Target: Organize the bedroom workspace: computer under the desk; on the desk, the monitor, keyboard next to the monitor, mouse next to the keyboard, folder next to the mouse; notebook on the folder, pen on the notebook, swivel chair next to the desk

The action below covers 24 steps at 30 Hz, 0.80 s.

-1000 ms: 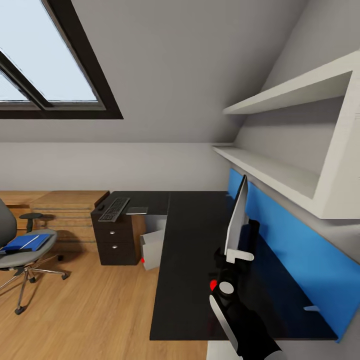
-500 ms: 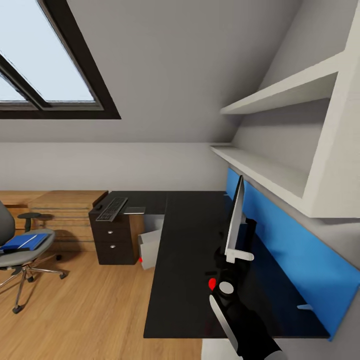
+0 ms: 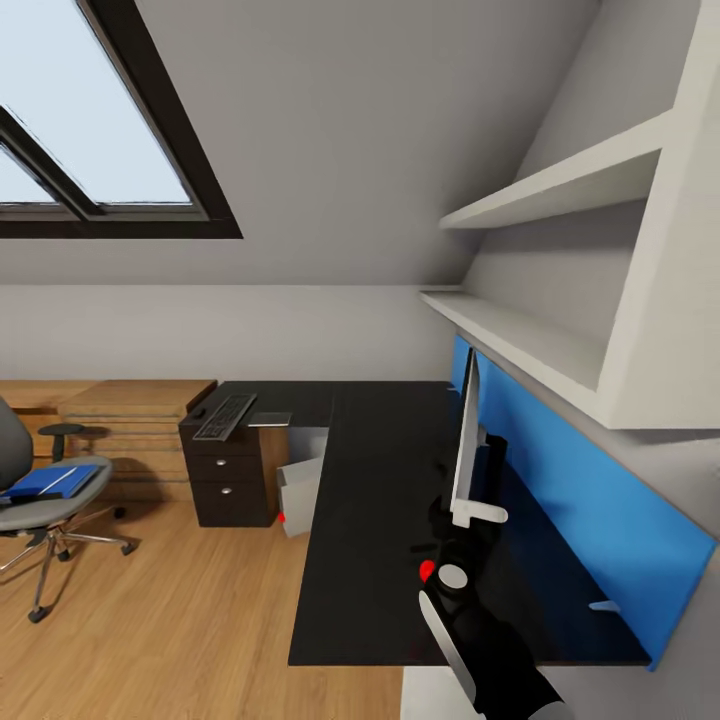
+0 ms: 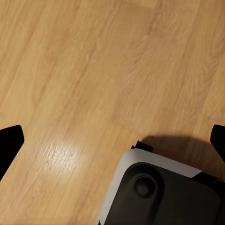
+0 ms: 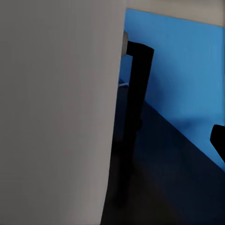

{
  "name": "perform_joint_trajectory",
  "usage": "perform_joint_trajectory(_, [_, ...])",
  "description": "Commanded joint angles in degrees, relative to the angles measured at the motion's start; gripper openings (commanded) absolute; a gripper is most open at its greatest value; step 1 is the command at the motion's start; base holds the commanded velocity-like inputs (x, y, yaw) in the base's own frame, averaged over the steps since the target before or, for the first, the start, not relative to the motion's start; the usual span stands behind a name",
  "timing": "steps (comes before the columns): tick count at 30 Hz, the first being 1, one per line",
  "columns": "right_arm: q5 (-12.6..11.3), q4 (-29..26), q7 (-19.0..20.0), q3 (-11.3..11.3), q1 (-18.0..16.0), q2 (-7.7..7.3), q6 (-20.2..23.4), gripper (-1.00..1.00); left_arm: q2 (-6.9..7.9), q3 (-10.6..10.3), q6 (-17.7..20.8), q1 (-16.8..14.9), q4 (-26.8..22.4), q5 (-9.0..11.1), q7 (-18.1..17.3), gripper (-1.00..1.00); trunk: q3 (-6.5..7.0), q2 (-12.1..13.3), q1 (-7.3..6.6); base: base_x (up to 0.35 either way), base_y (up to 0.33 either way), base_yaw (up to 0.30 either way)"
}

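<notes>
The monitor [image 3: 465,440] stands edge-on over the right wing of the black desk [image 3: 370,500], close to the blue back panel. My right gripper [image 3: 470,512] is open at its lower edge. In the right wrist view the monitor's grey back [image 5: 56,112] and black stand [image 5: 136,103] are close up. The keyboard [image 3: 226,416], mouse [image 3: 200,413] and grey notebook [image 3: 270,420] lie on the desk's far left end. The computer [image 3: 300,495] sits under the desk. The blue folder [image 3: 52,482] lies on the swivel chair [image 3: 35,510] at the left. My left gripper [image 4: 112,140] hangs open over the floor.
A wooden cabinet [image 3: 130,430] stands against the far wall behind the chair. White shelves [image 3: 560,340] jut out above the desk's right wing. The desk's drawer unit [image 3: 232,485] sits under its left end. My own base [image 4: 159,192] shows below the left gripper.
The monitor has come more upright and closer to the blue panel. The whole view has shifted slightly as the camera moved.
</notes>
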Motion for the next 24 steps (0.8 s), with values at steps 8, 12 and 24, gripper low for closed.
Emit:
perform_joint_trajectory(8, [-0.2, 0.0, -0.4, 0.2, -0.1, -0.04, 0.4, 1.00, 0.05, -0.5, -0.2, 0.0, -0.2, 0.5, 0.4, 1.00, -0.10, -0.1, 0.02, -0.085, 0.000, 0.000])
perform_joint_trajectory(12, [-0.2, 0.0, -0.4, 0.2, -0.1, -0.04, 0.4, 1.00, 0.07, -0.5, -0.2, 0.0, -0.2, 0.5, 0.4, 1.00, -0.10, -0.1, 0.02, -0.165, 0.000, 0.000])
perform_joint_trajectory(24, [-0.3, 0.0, -0.3, 0.2, -0.1, -0.04, 0.4, 1.00, 0.02, -0.5, -0.2, 0.0, -0.2, 0.5, 0.4, 1.00, -0.10, -0.1, 0.02, -0.119, -0.103, 0.000])
